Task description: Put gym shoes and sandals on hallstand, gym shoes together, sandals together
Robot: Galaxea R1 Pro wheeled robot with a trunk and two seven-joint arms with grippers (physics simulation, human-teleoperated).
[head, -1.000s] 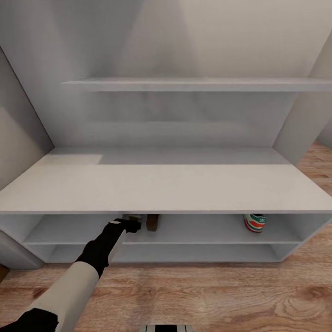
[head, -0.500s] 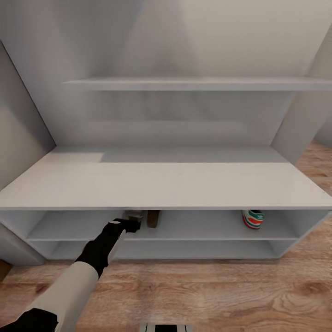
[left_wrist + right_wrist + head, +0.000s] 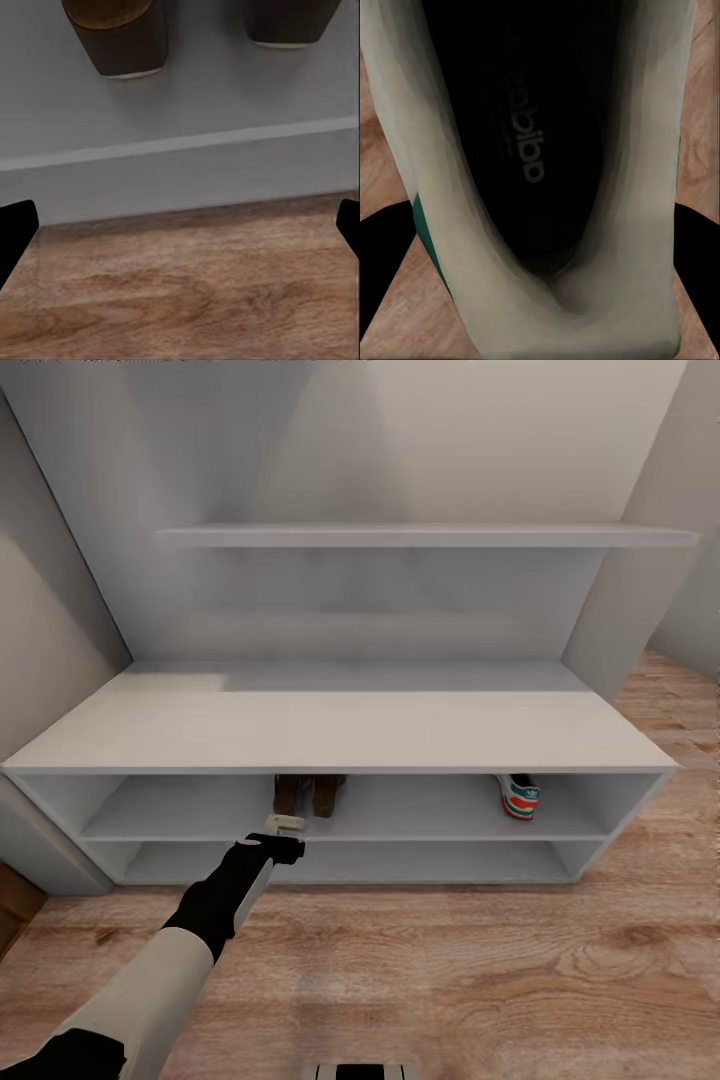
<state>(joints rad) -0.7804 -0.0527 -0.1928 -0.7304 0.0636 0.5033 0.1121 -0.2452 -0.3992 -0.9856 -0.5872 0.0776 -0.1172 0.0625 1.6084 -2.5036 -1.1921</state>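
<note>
**Status: second gym shoe in the right fingers, bound for the upper shelf**

Nearest to me, the right wrist view showed one gym shoe (image 3: 547, 195) close up. Its dark opening and printed insole faced the camera, and its long axis ran along the fingers. Dark finger shapes flanked the shoe's white collar on both sides, with the corridor floor (image 3: 382, 180) visible past its edges. I judged the right fingers to be closed on this shoe; actual contact was not resolvable.

Further out, my left gripper (image 3: 285, 838) hung at the front edge of the hallstand (image 3: 340, 740), in front of its upper open shelf. In the left wrist view the two dark fingertips (image 3: 16, 225) stood wide apart with nothing between them, so I read them as open and empty. Beyond them lay floor planks, then the shelf's front lip, then the rounded ends of the two sandals (image 3: 124, 41) side by side on the shelf.

In the head view the sandals (image 3: 305, 792) sat as a pair left of the shelf's centre. The other gym shoe (image 3: 520, 797) stood on the same shelf, well apart from them, toward the right end.

Controlling relation: the shelved gym shoe lay on the right side of the rack, which I judged to be the right arm's side, with free shelf on either side of it. I judged the held shoe needed to go just beside it, heel outward like its mate.
</note>
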